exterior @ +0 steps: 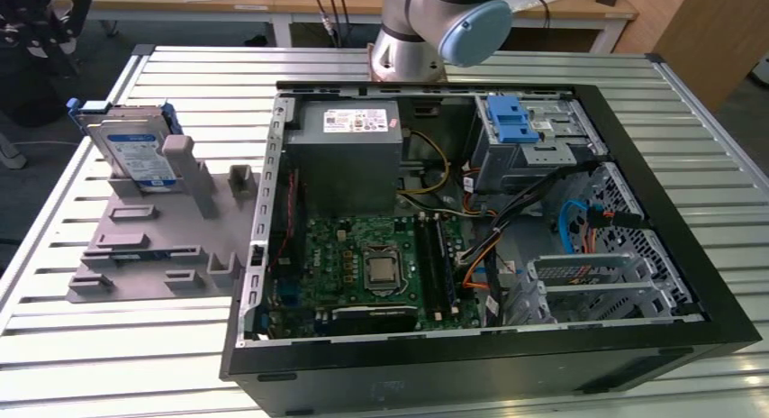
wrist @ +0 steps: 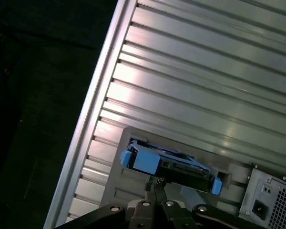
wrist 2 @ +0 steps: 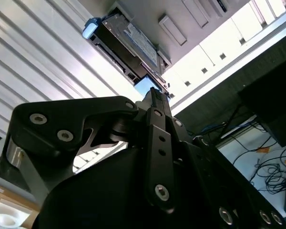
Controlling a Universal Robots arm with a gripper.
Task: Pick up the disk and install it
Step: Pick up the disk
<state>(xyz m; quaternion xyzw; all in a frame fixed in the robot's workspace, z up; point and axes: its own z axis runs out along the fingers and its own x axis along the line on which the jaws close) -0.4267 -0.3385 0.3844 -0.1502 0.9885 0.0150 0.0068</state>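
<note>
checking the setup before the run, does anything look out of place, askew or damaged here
Nothing stands out. The disk stands on edge in its slot on the grey holder, beside the open computer case on the slatted table. Nothing looks spilled, tipped over or broken.

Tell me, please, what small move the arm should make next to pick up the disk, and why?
Probably a short descent straight toward the disk, keeping it centred. It stands on edge, untouched, in the grey holder on the slatted table, at the exterior view's left of the open computer case. In both wrist views the gripper points at its blue-framed edge.
</note>
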